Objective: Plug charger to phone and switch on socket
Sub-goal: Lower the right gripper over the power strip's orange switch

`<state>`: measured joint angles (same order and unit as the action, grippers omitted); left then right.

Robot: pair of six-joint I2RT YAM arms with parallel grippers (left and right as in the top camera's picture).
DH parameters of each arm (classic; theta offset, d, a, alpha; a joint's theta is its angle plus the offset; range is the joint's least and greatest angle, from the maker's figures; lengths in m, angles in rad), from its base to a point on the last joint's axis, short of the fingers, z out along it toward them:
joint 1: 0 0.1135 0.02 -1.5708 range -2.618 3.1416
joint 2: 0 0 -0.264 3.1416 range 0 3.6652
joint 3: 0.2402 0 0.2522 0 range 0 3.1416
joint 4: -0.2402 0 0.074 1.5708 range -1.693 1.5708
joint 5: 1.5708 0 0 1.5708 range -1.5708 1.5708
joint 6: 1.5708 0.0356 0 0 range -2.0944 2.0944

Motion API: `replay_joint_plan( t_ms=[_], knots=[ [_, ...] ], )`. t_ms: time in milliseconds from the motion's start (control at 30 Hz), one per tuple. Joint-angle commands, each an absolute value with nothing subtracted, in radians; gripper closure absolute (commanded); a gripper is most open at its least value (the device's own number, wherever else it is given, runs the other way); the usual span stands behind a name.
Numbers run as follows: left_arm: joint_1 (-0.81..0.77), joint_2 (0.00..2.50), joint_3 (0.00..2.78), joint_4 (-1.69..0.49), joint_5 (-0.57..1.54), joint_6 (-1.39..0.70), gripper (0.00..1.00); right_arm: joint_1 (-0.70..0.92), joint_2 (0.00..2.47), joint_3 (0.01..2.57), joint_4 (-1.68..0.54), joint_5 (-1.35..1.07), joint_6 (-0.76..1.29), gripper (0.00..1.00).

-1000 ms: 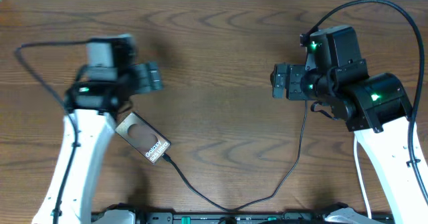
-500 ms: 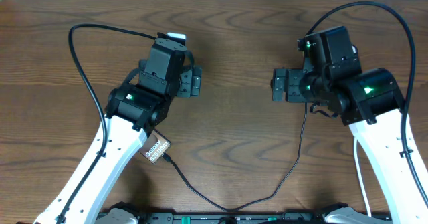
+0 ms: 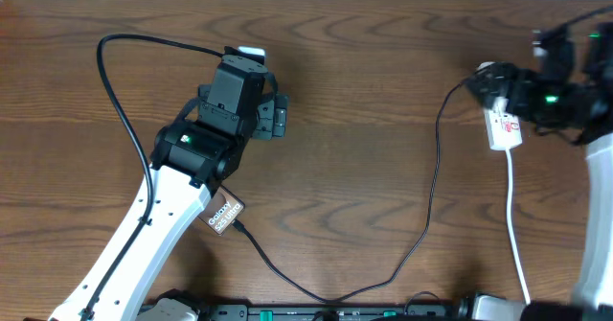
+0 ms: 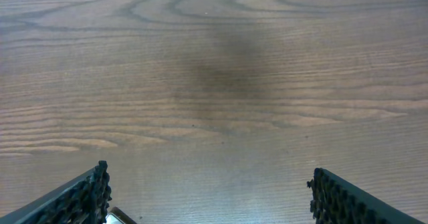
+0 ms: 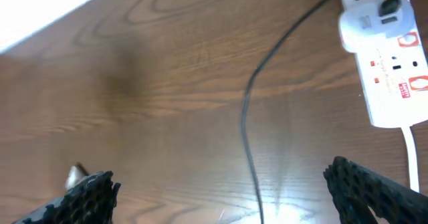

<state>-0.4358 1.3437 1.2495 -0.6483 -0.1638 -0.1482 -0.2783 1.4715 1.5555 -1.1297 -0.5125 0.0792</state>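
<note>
I log the following on the brown wooden table [image 3: 364,34]:

1. Flat, dark, glossy rectangular phone [image 3: 224,215]: left side, towards the near edge, partly beneath the left arm [image 3: 172,196].
2. Thin black charger cable [image 3: 433,196]: meets the phone's near-right end, runs to the near edge at centre, then bends away and rightwards to the strip's far end.
3. Elongated white plastic power strip [image 3: 504,129]: far right, beyond the table's middle, lying lengthwise front to back. I see it at upper right [image 5: 391,77] in the right wrist view.
4. Thick white cord [image 3: 514,235]: leaves the strip's near end and leads to the near edge.
</note>
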Motion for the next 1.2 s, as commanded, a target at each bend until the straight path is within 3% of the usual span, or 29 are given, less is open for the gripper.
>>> replay_joint_plan(
  t_ms=[0, 367, 833, 1167],
  knots=[
    [-0.438, 1.348, 1.266, -0.650, -0.181, -0.131, 0.08, -0.390, 1.582, 1.565, -1.142, -0.730, -0.085, 0.01],
    [-0.438, 1.348, 1.266, -0.650, -0.180, -0.131, 0.08, -0.452, 1.957, 1.713, -1.135, -0.730, -0.353, 0.01],
    [-0.438, 1.348, 1.266, -0.650, -0.181, -0.131, 0.08, -0.452, 2.024, 1.724, -0.898, -0.411, -0.307, 0.01],
    [-0.438, 1.348, 1.266, -0.650, -0.181, -0.131, 0.07, -0.452, 2.102, 1.722, -0.913, -0.466, -0.357, 0.01]
  ],
)
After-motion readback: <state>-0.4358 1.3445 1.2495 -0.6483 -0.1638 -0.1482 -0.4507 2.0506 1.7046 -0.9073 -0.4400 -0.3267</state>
